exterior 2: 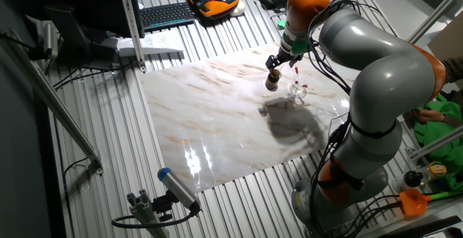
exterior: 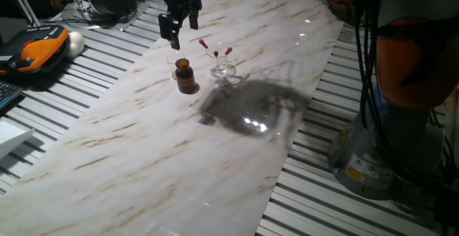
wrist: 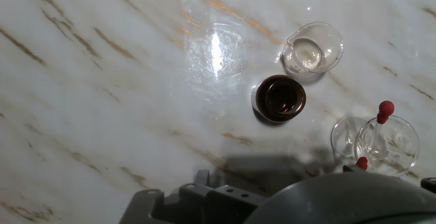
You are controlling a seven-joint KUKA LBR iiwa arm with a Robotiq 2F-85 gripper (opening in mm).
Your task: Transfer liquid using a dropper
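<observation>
Arm: the grey and orange jointed robot arm (exterior 2: 376, 71) is reaching over the white marble-patterned bench (exterior: 165, 150) from the side of its base.
Gripper: the black two-finger gripper (exterior: 178, 26) is hanging above the bench, over the bottle; in the other fixed view it (exterior 2: 279, 59) is sitting just above the same spot.
Jaws: the two fingers are standing apart with a visible gap; I cannot tell whether anything thin is sitting between them.
Bottle: the small brown glass bottle (exterior: 185, 76) is standing upright on the bench with its mouth open; from the hand view its round dark opening (wrist: 280, 98) is showing from above.
Beaker: the small clear glass beaker with a pouring lip (wrist: 312, 49) is standing just beside the bottle, apart from it.
Droppers: the thin clear droppers with small red rubber bulbs (exterior: 216, 52) are leaning in the clear glass dish (exterior: 224, 70), bulbs up, near the bottle; two red bulbs (wrist: 385, 108) are showing in the hand view.
Surroundings: the orange and black hand-held controller (exterior: 32, 54) is lying off the bench on the ribbed metal table top (exterior: 337, 207).
</observation>
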